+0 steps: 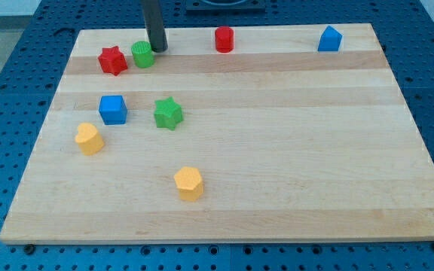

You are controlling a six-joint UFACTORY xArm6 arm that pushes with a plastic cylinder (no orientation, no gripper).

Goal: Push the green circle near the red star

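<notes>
Down low in the view, far from the red star [112,60]: a yellow hexagon [189,183]; around mid-height on the left, a yellow heart [89,139], a blue cube [113,109] and a green star [168,113]. Up top, green circle [142,54] just beside the red star on its right, maybe touching, so job looks about done. No fingers to open or close, only my tip [159,49] touching the green circle's right side; red cylinder [224,39] and another blue block [329,39] further right of the red star.

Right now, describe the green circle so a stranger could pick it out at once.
Start at the wooden board and go to its top-left corner in the view. There the green circle sits just right of the red star, with my tip at its right edge. The only other green block is the green star, lower down and spiky; this one is round.
</notes>
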